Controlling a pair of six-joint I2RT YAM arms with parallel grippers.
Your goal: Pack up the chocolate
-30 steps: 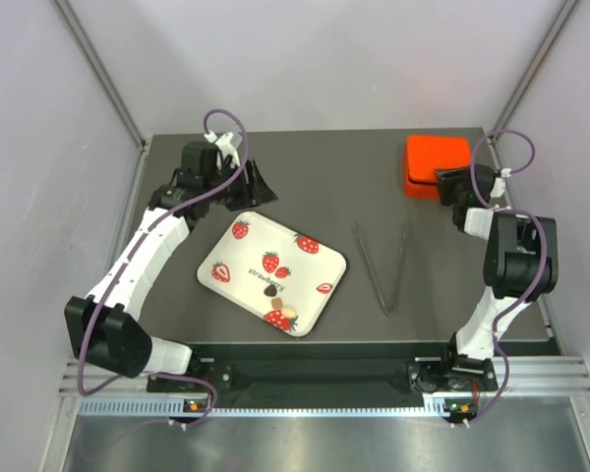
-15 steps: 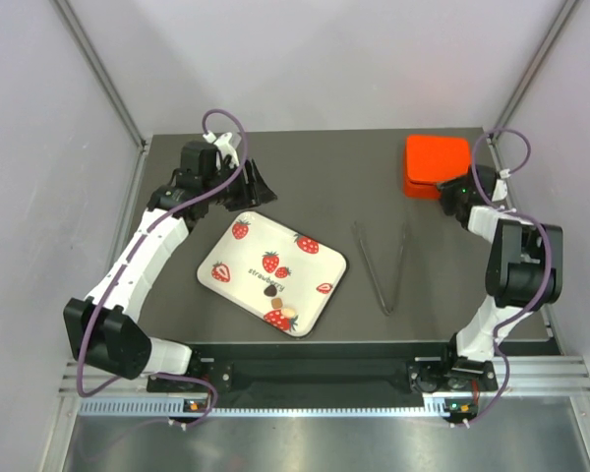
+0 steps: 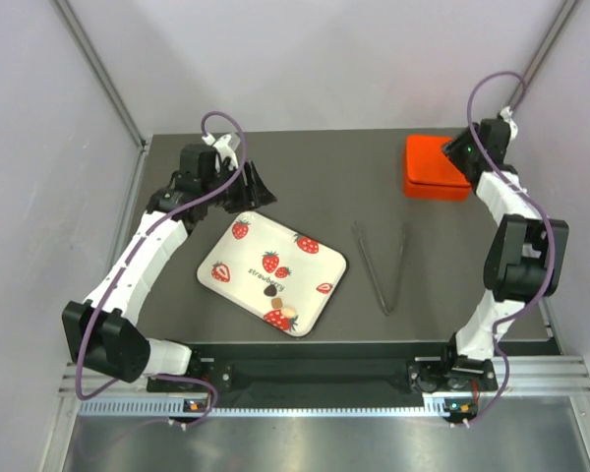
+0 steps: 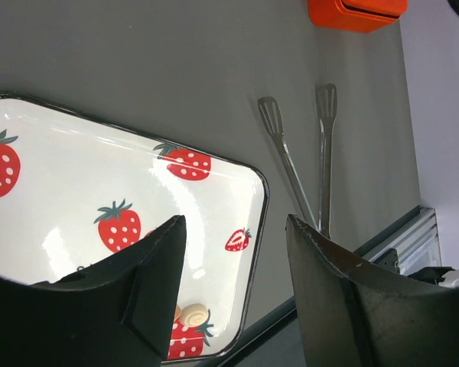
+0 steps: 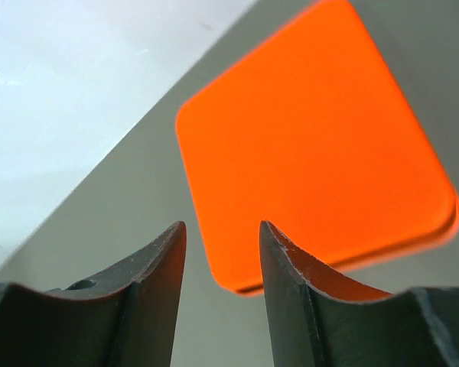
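Note:
A few chocolate pieces, dark brown, light brown and cream, lie near the front edge of the white strawberry-print tray. In the left wrist view a cream swirl piece shows on the tray, between my fingers. My left gripper is open and empty, hovering by the tray's far edge. My right gripper is open and empty at the back right, over the closed orange box. The box's lid fills the right wrist view, with my right gripper above its corner.
Metal tongs lie on the dark table between the tray and the box; they also show in the left wrist view. The orange box sits at the back right corner. Walls close in on both sides.
My right arm has swung up and back, from the box's right front side to above its back right corner. The left arm, tray and tongs have not moved.

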